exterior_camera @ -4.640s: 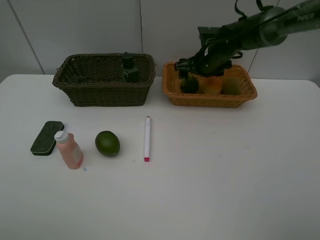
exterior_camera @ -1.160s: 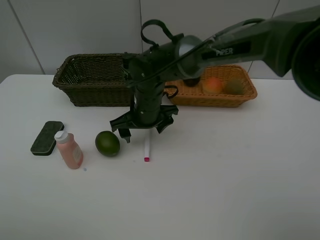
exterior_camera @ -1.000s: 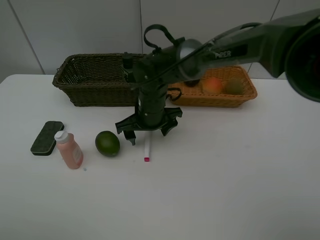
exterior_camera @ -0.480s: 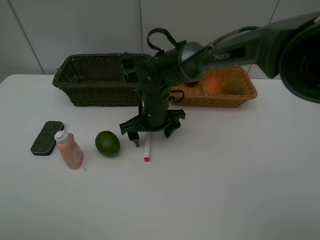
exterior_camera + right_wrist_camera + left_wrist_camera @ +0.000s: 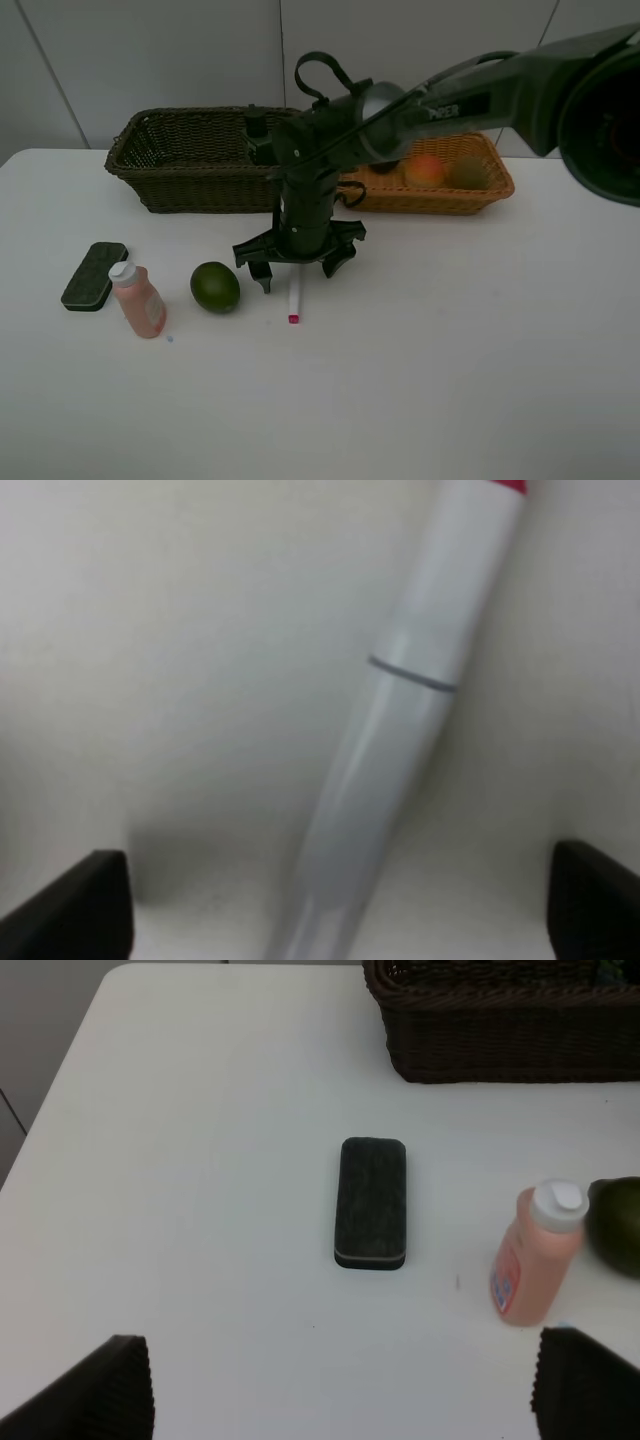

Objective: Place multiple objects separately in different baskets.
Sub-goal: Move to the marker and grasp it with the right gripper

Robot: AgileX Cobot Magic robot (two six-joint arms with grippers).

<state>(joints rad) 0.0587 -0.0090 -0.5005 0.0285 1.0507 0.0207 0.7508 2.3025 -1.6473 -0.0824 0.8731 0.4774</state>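
Right hand (image 5: 298, 275) has come over the marker (image 5: 293, 305), hiding its far end.

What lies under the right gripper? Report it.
The white marker lies on the table below the open right gripper, between its jaws. The arm covers its far end in the high view.

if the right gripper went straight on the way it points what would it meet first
Most likely the white pink-tipped marker lying on the white table: the right gripper points straight down with it between its open jaws. How far above it is unclear.
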